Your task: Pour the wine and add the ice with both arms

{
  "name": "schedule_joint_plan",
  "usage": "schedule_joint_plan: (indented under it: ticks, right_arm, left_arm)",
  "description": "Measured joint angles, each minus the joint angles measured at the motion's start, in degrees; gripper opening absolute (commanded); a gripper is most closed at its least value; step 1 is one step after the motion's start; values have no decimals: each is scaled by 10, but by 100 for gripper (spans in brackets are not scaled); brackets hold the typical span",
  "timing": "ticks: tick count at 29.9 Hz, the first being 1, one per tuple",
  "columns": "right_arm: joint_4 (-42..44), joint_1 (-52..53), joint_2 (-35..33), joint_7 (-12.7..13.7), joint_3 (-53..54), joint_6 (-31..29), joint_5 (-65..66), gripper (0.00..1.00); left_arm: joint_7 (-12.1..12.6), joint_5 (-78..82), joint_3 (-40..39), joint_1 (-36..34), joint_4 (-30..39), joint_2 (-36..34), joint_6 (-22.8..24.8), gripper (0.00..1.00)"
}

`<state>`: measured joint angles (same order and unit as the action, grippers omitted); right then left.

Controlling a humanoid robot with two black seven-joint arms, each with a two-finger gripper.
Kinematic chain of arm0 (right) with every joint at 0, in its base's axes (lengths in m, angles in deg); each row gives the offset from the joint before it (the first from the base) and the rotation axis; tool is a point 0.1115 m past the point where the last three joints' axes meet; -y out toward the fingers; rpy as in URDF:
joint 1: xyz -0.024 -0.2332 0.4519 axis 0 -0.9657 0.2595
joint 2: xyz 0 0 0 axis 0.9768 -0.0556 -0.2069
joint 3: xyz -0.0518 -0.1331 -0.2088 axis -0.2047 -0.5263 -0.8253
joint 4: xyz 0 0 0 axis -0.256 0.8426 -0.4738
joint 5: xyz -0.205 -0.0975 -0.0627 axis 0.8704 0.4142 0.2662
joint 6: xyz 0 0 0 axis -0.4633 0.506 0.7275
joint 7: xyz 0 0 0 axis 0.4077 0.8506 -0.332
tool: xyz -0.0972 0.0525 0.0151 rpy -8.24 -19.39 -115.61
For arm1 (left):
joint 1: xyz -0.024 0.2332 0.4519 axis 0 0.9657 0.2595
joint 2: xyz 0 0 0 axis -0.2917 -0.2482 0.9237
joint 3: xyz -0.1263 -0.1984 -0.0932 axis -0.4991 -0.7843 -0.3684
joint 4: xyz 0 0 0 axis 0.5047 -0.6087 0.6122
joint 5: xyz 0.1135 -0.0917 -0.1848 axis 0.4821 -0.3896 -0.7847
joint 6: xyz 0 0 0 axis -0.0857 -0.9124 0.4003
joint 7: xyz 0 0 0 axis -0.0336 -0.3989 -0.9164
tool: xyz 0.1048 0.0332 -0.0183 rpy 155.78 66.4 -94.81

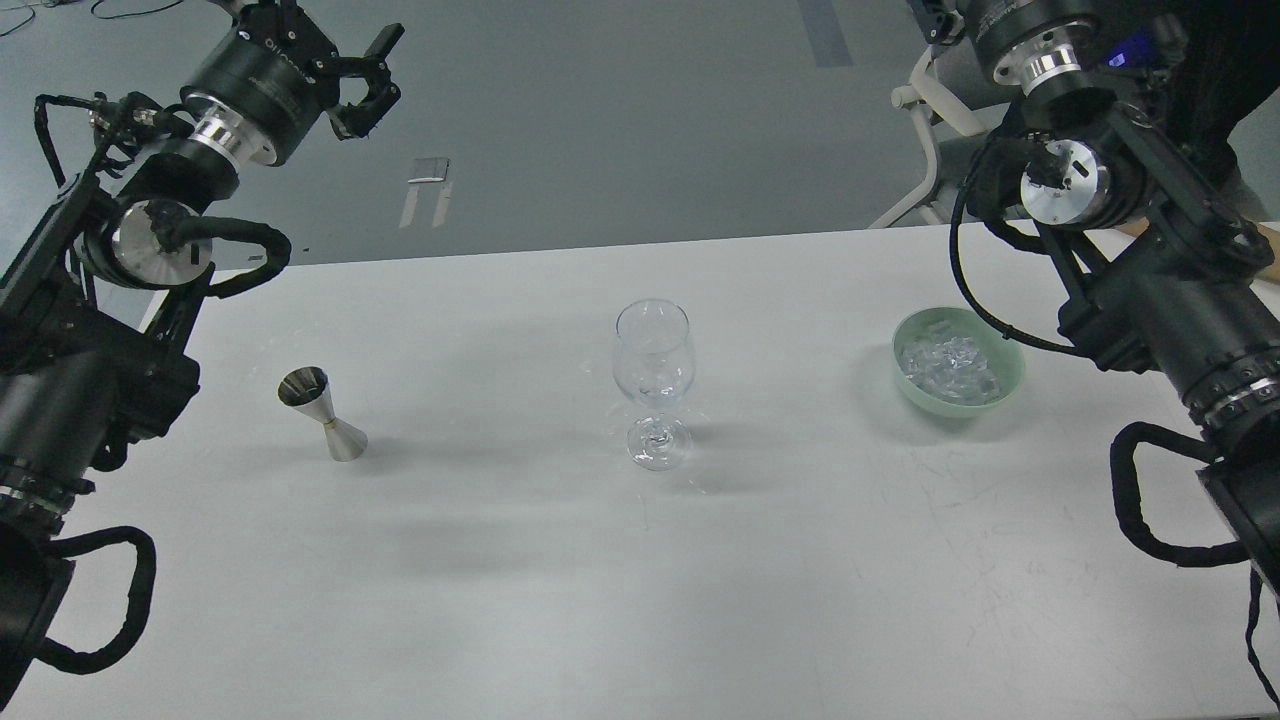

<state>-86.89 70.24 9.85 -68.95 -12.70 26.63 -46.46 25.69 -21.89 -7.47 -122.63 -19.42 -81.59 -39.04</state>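
Nearest the camera, the bulky lower links of both black arms frame the white table (560, 600), each with looped black cable and shiny silver joint rings. Further in, a clear wine glass (653, 380) stands upright at the table's middle, its bowl showing no wine. Well apart to its left stands a small steel jigger (322, 414), upright with a slight lean, its open cup uppermost. To the right of the glass sits a pale green bowl (958, 360), and inside it lies the ice (950, 366): a heap of small, colourless, glassy cubes, glinting and hard to tell apart one from another, filling the bowl's floor below its rim.

Up at the far left the left arm (120, 250) reaches beyond the table's edge, and its left gripper (368, 80) hangs over the grey floor with the two fingers spread, holding nothing. On the other side the right arm (1150, 270) rises past the bowl toward the top edge; the right gripper is cut off by the frame there, so its state cannot be read
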Motion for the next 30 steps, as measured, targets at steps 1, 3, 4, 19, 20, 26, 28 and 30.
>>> schedule_joint_plan:
  ticks: [1, 3, 4, 19, 20, 26, 28, 30]
  right_arm:
    - [0, 0, 0, 0, 0, 0, 0, 100]
    - [0, 0, 0, 0, 0, 0, 0, 100]
    - [-1, 0, 1, 0, 0, 0, 0, 100]
    - [0, 3, 0, -2, 5, 2, -2, 100]
    - [0, 4, 0, -3, 6, 3, -2, 100]
    - [3, 8, -1, -3, 7, 4, -2, 100]
    - [5, 10, -1, -3, 7, 5, -2, 100]
    - [5, 10, -1, -3, 7, 5, -2, 100]
  left_arm:
    - [0, 0, 0, 0, 0, 0, 0, 98]
    - [0, 0, 0, 0, 0, 0, 0, 98]
    - [0, 0, 0, 0, 0, -1, 0, 98]
    - [0, 0, -7, 0, -29, -14, -1, 98]
    - [0, 0, -5, 0, -33, -14, -1, 98]
    - [1, 0, -2, 0, -40, -17, 1, 98]
    - [2, 0, -2, 0, -40, -17, 1, 98]
    - [2, -1, -5, 0, -40, -15, 0, 98]
